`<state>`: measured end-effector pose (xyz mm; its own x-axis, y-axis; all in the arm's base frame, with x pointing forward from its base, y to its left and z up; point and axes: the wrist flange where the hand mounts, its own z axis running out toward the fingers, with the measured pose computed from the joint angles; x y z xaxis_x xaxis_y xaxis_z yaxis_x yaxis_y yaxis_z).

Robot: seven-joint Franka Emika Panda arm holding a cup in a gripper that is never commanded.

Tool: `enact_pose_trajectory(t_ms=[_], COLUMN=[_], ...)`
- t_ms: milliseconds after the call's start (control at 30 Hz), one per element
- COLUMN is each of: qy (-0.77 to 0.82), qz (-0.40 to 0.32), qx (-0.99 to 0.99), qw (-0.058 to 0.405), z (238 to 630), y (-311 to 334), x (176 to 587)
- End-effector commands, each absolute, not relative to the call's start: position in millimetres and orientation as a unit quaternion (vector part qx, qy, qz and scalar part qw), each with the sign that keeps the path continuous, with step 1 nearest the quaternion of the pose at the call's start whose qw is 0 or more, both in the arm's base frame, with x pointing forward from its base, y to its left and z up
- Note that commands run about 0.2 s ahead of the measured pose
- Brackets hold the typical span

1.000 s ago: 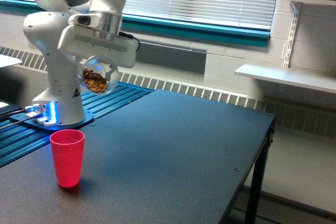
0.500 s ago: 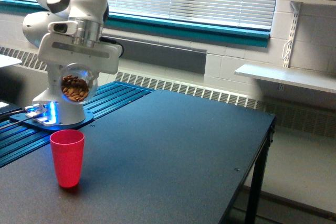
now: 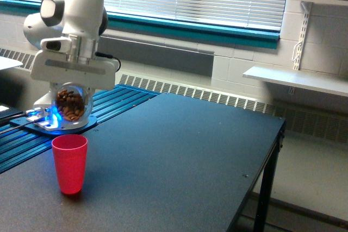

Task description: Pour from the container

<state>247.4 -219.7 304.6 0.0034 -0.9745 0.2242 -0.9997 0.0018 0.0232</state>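
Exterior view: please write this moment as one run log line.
gripper: holds container | content: brown pieces | position: above red cup | pour: not started

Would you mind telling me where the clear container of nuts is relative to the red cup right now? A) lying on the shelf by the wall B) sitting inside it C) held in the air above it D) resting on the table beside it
C: the gripper holds the clear container of brown nuts in the air just above the red cup, which stands upright on the table.
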Motion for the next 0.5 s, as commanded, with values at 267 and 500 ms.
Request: enact_pose_trajectory(t_ms=[267, 500], qy=[-0.703, -0.714], qz=[0.053, 0.048], qx=[0.703, 0.693], qw=[0.092, 0.091], z=[289, 291], y=[-232, -239], x=[241, 240])
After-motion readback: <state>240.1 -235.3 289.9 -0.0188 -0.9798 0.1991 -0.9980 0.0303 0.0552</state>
